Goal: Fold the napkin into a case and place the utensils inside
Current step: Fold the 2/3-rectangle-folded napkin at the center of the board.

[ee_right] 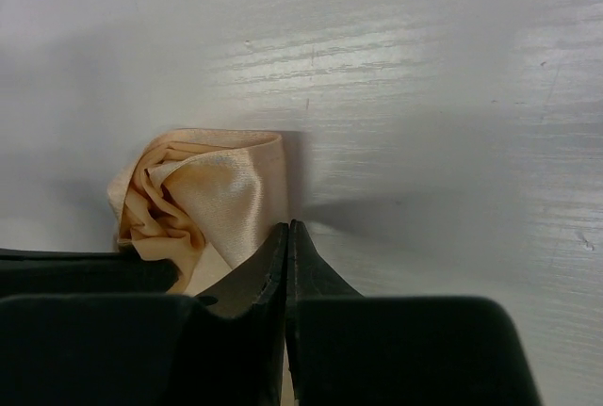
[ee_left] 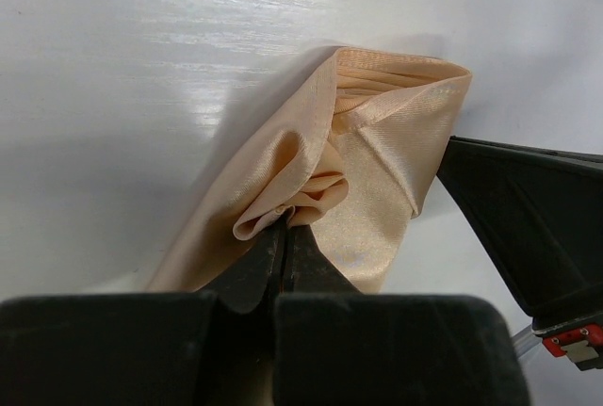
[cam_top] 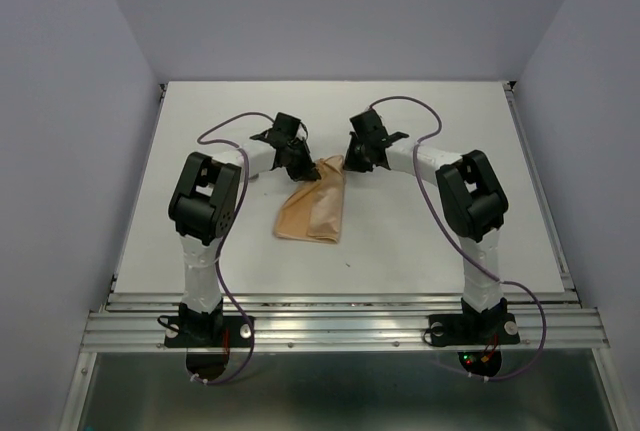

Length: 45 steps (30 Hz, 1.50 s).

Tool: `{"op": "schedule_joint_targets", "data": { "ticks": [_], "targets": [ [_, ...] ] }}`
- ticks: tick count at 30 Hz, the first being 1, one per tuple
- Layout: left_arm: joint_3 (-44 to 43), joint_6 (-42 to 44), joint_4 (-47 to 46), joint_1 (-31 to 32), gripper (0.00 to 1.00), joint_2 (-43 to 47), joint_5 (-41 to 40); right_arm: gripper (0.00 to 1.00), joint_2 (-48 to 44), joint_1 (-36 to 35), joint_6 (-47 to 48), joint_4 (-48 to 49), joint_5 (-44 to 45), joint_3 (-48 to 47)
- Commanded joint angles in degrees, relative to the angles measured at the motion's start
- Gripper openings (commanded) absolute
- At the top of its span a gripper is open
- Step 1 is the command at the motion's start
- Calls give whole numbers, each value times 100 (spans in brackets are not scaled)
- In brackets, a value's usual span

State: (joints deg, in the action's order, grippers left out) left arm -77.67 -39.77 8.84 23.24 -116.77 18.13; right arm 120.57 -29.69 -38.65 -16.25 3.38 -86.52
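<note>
Partly folded napkin (cam_top: pixel 315 209) lying near the middle of the surface (cam_top: pixel 400 241), far end gathered, probably to lift it for the next fold. The left tool (ee_left: pixel 285 227) is pressed together, pinching bunched cloth; the right tool (ee_right: pixel 287 227) is pressed together at the adjoining corner — grip on cloth unconfirmed.

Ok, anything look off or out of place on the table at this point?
The napkin is not flat: its far end is bunched into crumpled rolls where the left gripper pinches it. The right gripper is shut beside the bunch; whether it caught cloth is unclear. No utensils are in view.
</note>
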Motion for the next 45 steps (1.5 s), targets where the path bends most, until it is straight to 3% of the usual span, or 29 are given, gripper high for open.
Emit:
{"op": "schedule_joint_targets", "data": {
  "ticks": [1,21,35,45],
  "targets": [
    [-170,285,338,-13,0,-188,-231,2,19,-28,104,148,-144,-269],
    [-407,400,417,40,0,-390,-90,2,-218,-28,25,245,-13,-111],
    [-1004,935,724,338,0,-750,313,3,-1141,-28,7,272,1094,802],
    [-1462,1375,918,593,0,-1067,639,4,-1590,25,104,289,1148,1392]
  ]
}}
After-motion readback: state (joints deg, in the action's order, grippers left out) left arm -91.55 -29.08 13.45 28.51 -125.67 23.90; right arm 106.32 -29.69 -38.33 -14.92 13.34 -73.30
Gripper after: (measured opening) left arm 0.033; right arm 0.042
